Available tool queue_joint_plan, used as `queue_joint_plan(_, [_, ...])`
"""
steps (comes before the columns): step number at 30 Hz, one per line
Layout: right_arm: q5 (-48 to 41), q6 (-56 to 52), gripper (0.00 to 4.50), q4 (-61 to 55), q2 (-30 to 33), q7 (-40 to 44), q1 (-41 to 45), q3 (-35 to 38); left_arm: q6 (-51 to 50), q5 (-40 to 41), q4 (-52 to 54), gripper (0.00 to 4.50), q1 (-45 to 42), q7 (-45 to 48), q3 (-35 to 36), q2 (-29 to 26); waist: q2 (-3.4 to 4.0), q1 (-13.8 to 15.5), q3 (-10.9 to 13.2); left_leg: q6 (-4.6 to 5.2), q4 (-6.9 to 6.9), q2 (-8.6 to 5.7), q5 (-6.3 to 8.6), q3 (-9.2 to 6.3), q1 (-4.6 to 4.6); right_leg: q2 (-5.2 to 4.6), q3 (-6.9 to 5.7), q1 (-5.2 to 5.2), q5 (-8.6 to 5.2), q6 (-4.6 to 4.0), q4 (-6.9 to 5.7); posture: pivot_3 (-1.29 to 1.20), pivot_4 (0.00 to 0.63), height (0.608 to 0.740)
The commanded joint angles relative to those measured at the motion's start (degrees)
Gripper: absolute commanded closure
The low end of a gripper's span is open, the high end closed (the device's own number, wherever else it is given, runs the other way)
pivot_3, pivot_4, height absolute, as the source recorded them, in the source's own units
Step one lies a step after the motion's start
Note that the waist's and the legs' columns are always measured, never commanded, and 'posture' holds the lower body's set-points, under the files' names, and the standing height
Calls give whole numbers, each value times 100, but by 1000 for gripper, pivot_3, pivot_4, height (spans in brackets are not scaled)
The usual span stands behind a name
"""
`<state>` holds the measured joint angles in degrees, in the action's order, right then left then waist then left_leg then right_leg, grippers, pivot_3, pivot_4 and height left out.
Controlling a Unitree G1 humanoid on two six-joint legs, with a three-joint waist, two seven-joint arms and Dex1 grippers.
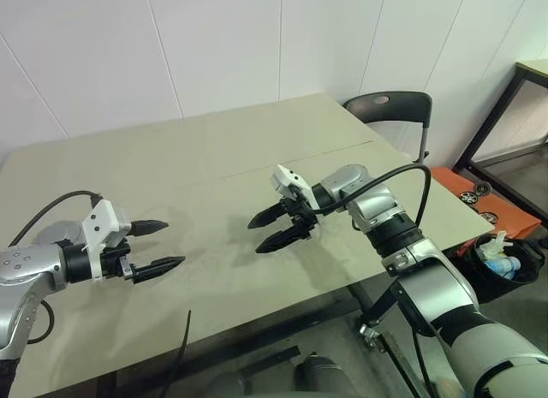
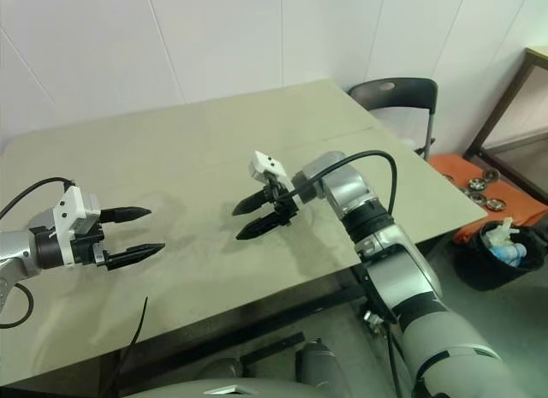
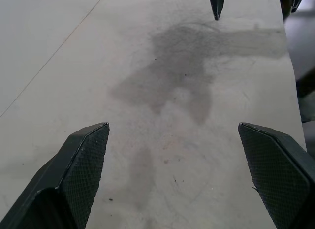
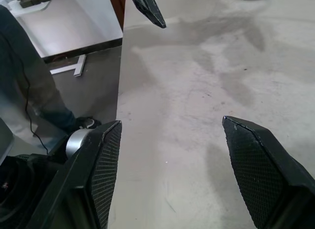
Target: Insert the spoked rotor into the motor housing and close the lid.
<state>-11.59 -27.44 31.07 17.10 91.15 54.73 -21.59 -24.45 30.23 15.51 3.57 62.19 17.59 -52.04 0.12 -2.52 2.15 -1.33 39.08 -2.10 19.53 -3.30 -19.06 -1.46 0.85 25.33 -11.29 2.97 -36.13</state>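
**Both grippers over the table, jaws apart**

Left gripper (image 1: 163, 243) hovers above the pale beige table (image 1: 214, 158), black fingers spread, nothing between them. Right gripper (image 1: 271, 228) faces it, well apart, fingers spread too, holding nothing. Rotor, housing, lid: cannot tell where. Black folding chair (image 1: 394, 107) stands behind the table's far corner.

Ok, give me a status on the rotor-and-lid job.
Nothing looks done yet. The left end effector and right end effector are both open and hold nothing, poised over the bare table. The rotor, housing and lid are not on the stretch of table seen here. Picking up the rotor, inserting it and closing the lid all remain.
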Motion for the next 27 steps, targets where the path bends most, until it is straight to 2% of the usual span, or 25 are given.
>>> queue_joint_plan(1, [-119, -34, 1064, -201, 1, 37, 73, 118, 4, 80, 165, 43, -23, 1, 157, -51, 0, 0, 0, 0, 0, 0, 0, 0, 0, 0, 0, 0, 0, 0, 0, 0, 0, 740])
queue_joint_plan(27, [-158, -164, 1064, -217, -55, 65, 108, 116, -60, 123, 96, 43, -76, 28, 199, -106, 0, 0, 0, 0, 0, 0, 0, 0, 0, 0, 0, 0, 0, 0, 0, 0, 0, 740])
